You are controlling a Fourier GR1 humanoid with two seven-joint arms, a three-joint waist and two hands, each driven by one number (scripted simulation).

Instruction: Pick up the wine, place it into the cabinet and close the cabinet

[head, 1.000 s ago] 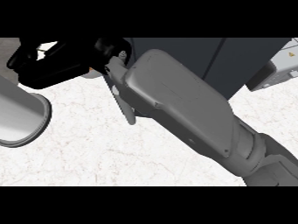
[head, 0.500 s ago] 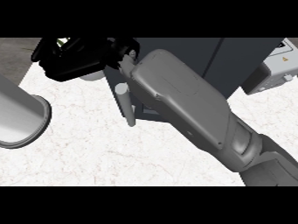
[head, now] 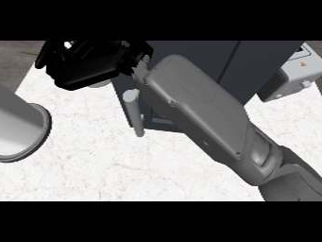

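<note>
Wine: mostly hidden, only a pale bit shows under the right hand. It's standing on the desk, near the far left corner, just left of the cabinet. The hand's black fingers reach out to the left, not gripping it. Right forearm runs diagonally from the near right corner up to the hand, crossing the cabinet front. Grey bar handle sticks out just below the hand, beside the forearm. Can't tell how far the door is open. White box at the far right corner, next to the cabinet. Left forearm sits along the left edge, its hand out of sight.
</note>
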